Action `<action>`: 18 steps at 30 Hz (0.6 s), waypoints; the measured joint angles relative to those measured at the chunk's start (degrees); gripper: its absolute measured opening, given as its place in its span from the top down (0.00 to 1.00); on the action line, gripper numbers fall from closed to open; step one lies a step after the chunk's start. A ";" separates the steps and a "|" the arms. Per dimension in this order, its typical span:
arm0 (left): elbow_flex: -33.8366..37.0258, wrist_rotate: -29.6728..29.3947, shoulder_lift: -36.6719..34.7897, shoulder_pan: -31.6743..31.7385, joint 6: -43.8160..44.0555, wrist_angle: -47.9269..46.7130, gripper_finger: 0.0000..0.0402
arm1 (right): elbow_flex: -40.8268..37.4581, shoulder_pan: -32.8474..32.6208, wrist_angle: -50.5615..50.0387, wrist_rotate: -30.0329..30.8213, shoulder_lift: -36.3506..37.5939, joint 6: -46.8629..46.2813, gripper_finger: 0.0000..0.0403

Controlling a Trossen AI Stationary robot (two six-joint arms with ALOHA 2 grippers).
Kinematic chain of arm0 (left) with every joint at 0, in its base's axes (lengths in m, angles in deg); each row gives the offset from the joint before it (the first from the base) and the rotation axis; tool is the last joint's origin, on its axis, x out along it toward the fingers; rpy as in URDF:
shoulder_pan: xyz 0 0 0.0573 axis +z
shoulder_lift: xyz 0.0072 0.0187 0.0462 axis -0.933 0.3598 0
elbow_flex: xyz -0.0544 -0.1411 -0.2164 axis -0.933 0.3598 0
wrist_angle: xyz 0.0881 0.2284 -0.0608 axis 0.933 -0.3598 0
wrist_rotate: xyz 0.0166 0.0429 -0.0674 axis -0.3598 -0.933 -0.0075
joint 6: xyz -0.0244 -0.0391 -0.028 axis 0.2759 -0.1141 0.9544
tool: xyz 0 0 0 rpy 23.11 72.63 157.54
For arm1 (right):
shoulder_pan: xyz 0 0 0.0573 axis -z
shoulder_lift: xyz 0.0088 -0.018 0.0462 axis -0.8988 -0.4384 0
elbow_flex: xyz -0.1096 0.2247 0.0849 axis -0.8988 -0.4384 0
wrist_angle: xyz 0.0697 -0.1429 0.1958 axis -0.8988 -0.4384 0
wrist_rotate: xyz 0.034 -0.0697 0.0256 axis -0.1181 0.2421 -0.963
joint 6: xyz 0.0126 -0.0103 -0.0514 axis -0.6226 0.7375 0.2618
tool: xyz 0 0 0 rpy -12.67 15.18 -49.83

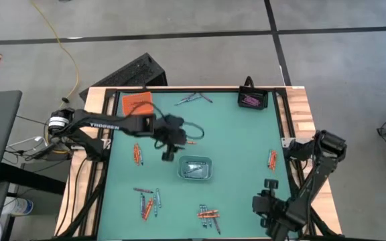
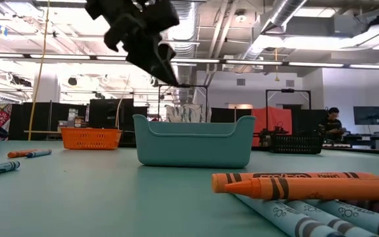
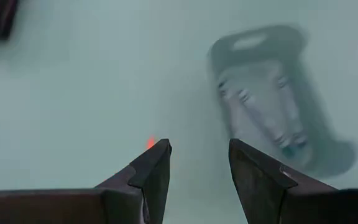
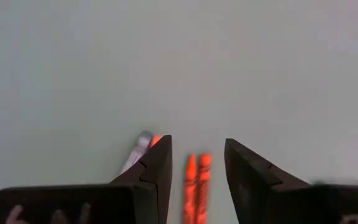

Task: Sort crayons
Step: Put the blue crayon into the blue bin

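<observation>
From above, the left tool (image 1: 169, 154) hangs over the middle of the green worktop (image 1: 240, 140), just beside the teal tray (image 1: 196, 168) that already carries grey-blue sticks. The right tool (image 1: 265, 203) waits at the near right corner. The crayons (image 1: 208, 214) lie in loose clusters across the worktop; the orange tray (image 1: 137, 103) and black tray (image 1: 252, 100) sit at the far edge.

At table height, an orange crayon (image 2: 288, 184) rests on blue ones: thin, light, paper-wrapped, round enough to roll and likely to snap if pinched hard. A mid-length grip across the barrel looks safest.

From the left wrist, the fingers (image 3: 156, 171) stand apart with nothing between them, the tray ahead.

From the right wrist, the fingers (image 4: 157, 171) also stand parted and empty, above two orange crayons (image 4: 195, 186).
</observation>
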State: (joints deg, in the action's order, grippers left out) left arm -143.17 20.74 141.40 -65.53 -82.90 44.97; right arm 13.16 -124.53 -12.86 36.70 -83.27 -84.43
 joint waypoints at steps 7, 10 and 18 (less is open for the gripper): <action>2.24 -1.40 0.02 -7.97 0.29 10.11 0.62 | 0.01 -2.75 6.29 -3.28 -4.03 -5.59 0.65; 2.49 -2.51 0.02 -10.07 0.13 13.61 0.62 | 0.07 -3.02 8.11 -3.46 -4.78 -7.31 0.65; 2.49 -2.76 0.04 -12.38 -0.69 18.22 0.62 | 0.07 -1.93 10.61 -3.62 -6.54 -5.87 0.72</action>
State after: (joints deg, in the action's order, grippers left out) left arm -140.68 17.99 141.44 -77.91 -83.59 63.19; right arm 13.23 -126.46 -2.25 33.08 -89.81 -90.31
